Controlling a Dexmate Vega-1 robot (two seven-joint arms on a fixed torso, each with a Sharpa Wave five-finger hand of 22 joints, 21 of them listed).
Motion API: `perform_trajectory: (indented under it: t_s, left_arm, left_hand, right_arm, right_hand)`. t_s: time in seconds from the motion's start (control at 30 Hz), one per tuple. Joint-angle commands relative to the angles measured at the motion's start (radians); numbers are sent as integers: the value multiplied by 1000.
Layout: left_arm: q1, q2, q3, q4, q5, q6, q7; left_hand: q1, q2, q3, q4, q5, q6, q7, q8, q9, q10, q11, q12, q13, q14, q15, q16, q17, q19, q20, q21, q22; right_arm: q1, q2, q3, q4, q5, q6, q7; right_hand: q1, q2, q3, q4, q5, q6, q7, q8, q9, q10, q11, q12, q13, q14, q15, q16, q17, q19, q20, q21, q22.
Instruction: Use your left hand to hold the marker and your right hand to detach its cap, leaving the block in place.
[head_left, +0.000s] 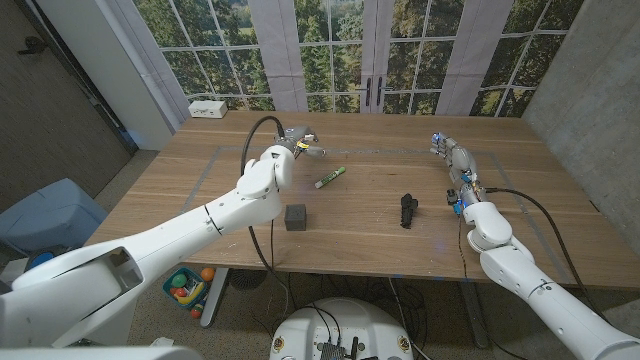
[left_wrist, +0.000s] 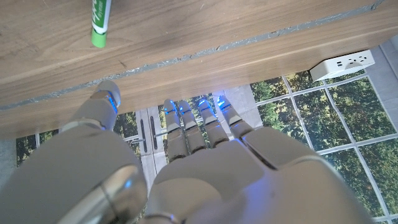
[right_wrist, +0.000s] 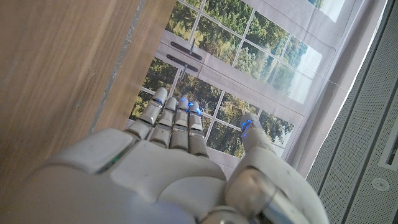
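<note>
Currently the green-and-white marker (head_left: 330, 177) lies on the wooden table (head_left: 380, 235), near the empty, spread-fingered left hand (head_left: 300, 142); the dark grey cube block (head_left: 295, 217) sits nearer the front edge. Well apart, the right hand (head_left: 452, 156) holds nothing, fingers extended.

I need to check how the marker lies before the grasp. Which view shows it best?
The head view: the whole green marker lies on the table, apart from the left hand. The left wrist view catches just one end, cut off at the picture's edge.
</note>
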Motion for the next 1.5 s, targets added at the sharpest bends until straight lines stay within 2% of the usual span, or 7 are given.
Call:
perform_trajectory:
  t_s: [0.03,0.73,1.07,1.27,1.33,1.5]
  left_arm:
    - [-67,-11,71,25,40,54,-123]
    - [-138,-45,170,65,96,100,-250]
    - [-160,-53,213,72,143,113,-299]
    - [-168,-68,255,93,214,132,-316]
    - [-177,-81,293,112,276,155,-329]
    - [-171,-77,273,114,261,85,-356]
  left_hand:
    - [17,-1,-6,-2,-1,9,-4,-2,6,-5,4,-3,4,-9,-57,-7,5,-6,6,-5,1]
    - [45,9,-23,3,-1,40,14,6,9,57,-12,16,7,24,-58,7,6,17,1,-23,3]
    - [65,18,-26,2,0,42,6,4,9,60,-18,13,8,23,-64,5,7,16,3,-36,3]
    - [72,22,-27,2,0,40,5,2,10,64,-17,14,8,23,-67,4,7,16,3,-40,3]
    - [76,24,-28,2,0,39,6,1,10,71,-17,15,9,27,-68,6,7,18,5,-42,3]
    - [75,34,-32,9,-1,40,11,0,10,91,-8,23,12,33,-69,8,8,27,4,-45,4]
  right_arm:
    - [13,14,-3,24,3,13,7]
    - [9,26,4,50,21,47,21]
    - [6,26,10,48,21,56,18]
    - [2,23,12,50,25,59,23]
    - [-3,26,15,50,28,61,17]
    - [-4,27,18,55,28,71,21]
  right_hand:
    - [9,-2,-5,3,6,12,1,4,6,8,0,2,0,6,3,-4,0,8,-3,-4,5]
    - [8,1,-13,5,6,16,2,3,6,14,0,4,-2,9,4,-4,-6,15,-3,-21,6]
    - [7,3,-16,6,6,20,1,4,6,17,1,5,-2,12,3,-3,-7,20,-4,-27,6]
    - [7,3,-18,7,6,21,1,4,6,19,0,5,-3,15,4,-3,-9,23,-4,-31,6]
    - [7,3,-19,7,6,21,1,4,6,20,0,6,-3,15,4,-3,-9,24,-4,-33,6]
    - [7,4,-21,7,5,23,1,4,6,23,2,7,-3,14,6,-3,-11,26,-4,-37,6]
